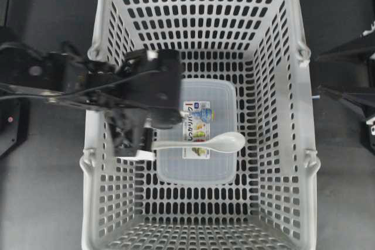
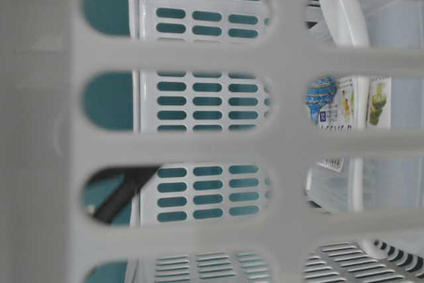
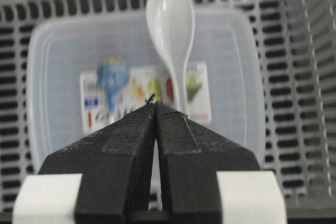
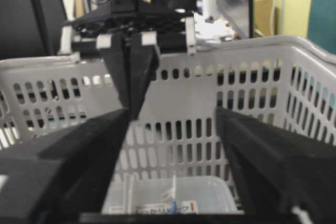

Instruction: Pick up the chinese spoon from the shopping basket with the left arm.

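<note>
Chinese spoon (image 1: 218,142) lies on lid of clear labelled container (image 1: 220,100), on floor of shopping basket (image 1: 281,74); bowl toward right wall, handle pointing left. Left gripper (image 3: 156,106) inside basket, fingers pressed together, empty, tips just short of spoon handle. Right gripper (image 4: 170,145) outside basket's right wall, fingers spread wide, holding nothing.

My overhead camera looks straight down into the shopping basket (image 1: 281,86). My table-level camera sits pressed against its slotted wall, peering through. My left wrist camera looks along its closed fingers (image 3: 126,156) at the clear container (image 3: 58,61), which all four views share. My right wrist camera faces the basket from outside.
</note>
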